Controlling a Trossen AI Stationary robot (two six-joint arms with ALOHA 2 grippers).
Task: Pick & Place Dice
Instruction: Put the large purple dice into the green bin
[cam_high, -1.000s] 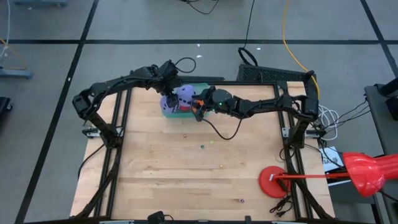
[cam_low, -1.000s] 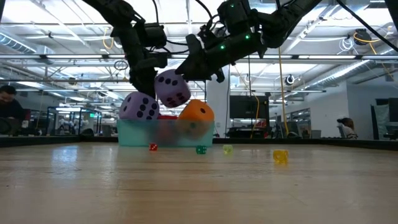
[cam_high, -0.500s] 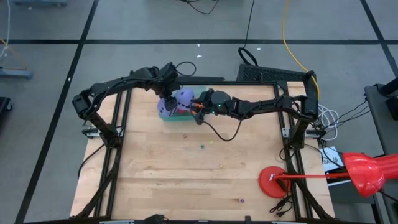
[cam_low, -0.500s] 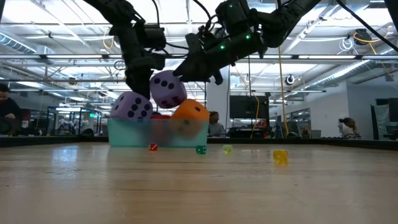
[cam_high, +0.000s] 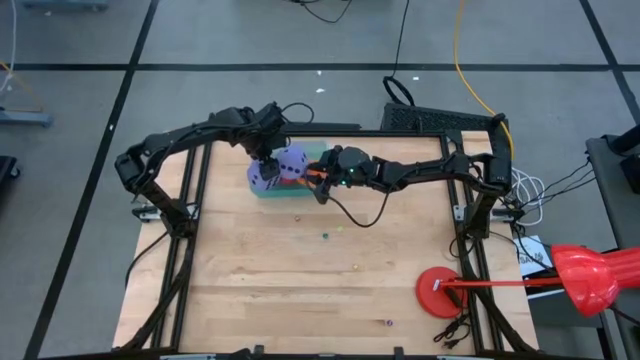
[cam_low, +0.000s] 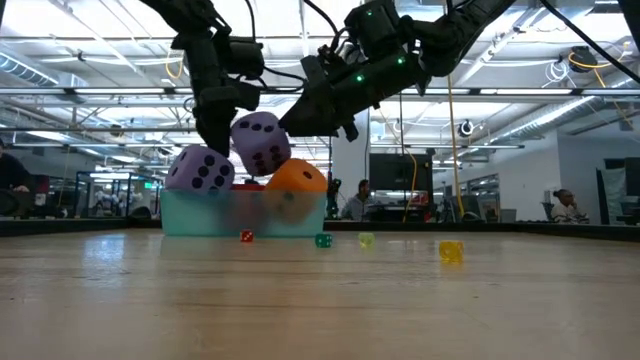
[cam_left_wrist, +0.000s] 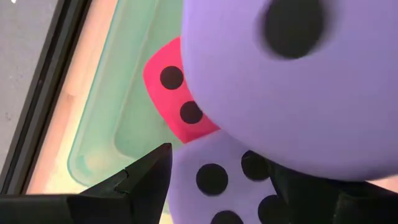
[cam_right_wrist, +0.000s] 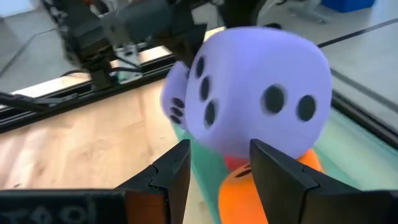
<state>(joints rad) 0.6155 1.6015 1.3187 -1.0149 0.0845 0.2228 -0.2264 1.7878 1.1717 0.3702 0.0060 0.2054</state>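
At upper centre of the high view, your left gripper (cam_high: 268, 158) and right gripper (cam_high: 318, 178) meet over the tray (cam_low: 180, 216). The left one is part open beside the upper purple die (cam_low: 260, 143), which rests on top of the pile. The right one's fingers stand apart, empty. The second purple die (cam_low: 199, 169), orange die (cam_low: 295, 178) and red die (cam_left_wrist: 171, 93) sit in the tray. The red one is mostly hidden.

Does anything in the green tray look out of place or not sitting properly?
Yes. One purple die sits tilted on top of the other dice instead of lying in the teal tray. It rests above the orange die and beside the second purple die.
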